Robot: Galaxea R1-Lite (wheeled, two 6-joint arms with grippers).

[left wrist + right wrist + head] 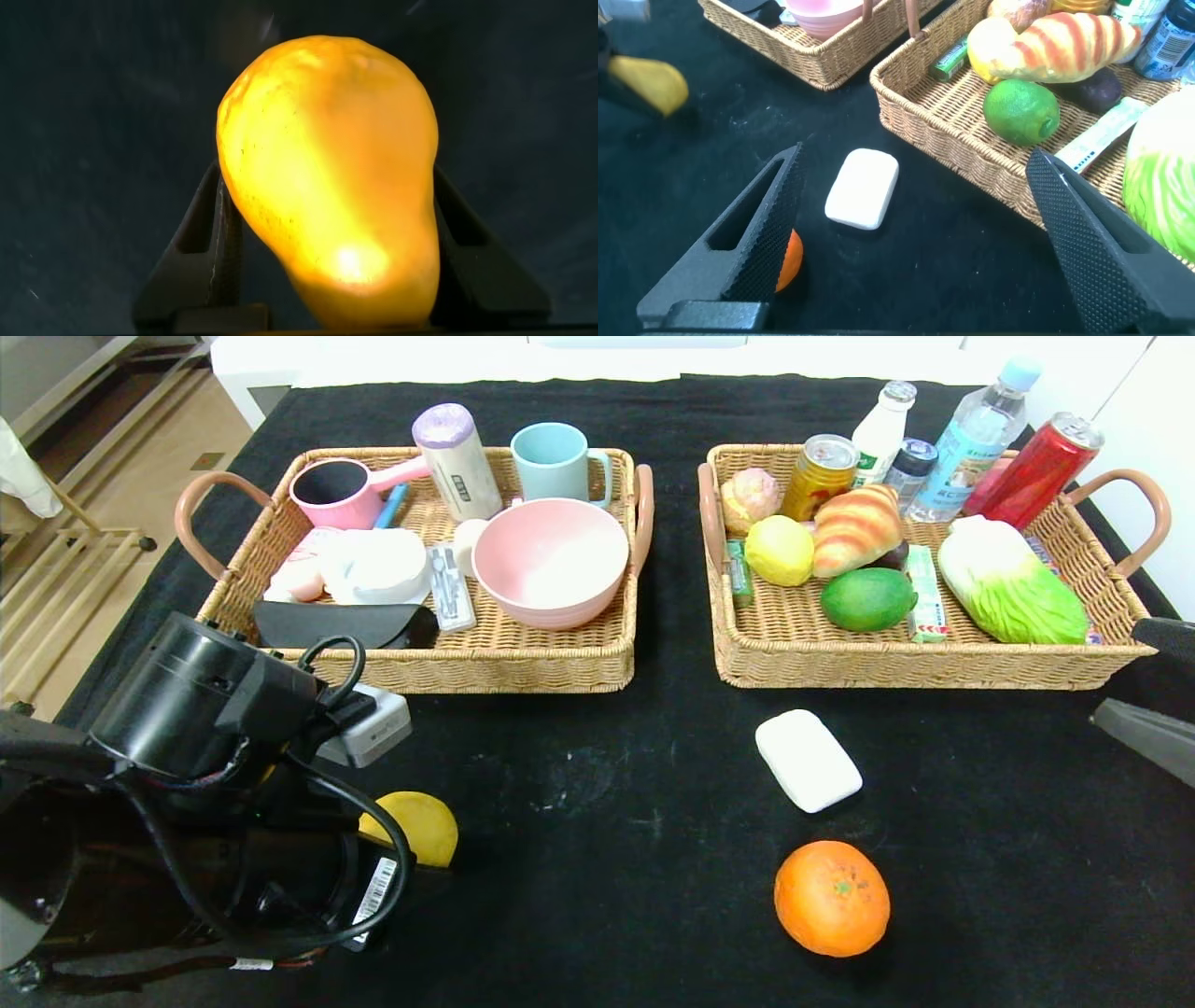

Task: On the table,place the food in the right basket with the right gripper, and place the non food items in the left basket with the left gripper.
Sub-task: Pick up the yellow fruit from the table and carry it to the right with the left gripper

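My left gripper (327, 168) hangs over the table's front left (355, 840), shut on the yellow pear-shaped fruit (327, 159), with a finger against each side; the fruit (415, 826) is low at the black table (607, 803). My right gripper (1113, 672) is open and empty at the right edge, just in front of the right basket (896, 667). The white soap-like bar (808, 759) and the orange (831, 898) lie on the table between the arms. The pink bowl (549, 560) sits in the left basket (523, 667). The croissant (854, 527) and green fruit (868, 599) lie in the right basket.
The left basket also holds a pink cup, a teal mug (555, 462), a roll and a black case. The right basket holds a cabbage (1013, 583), bottles, cans (1036, 471) and a yellow fruit (780, 551). The right wrist view shows the bar (864, 187) ahead of its fingers.
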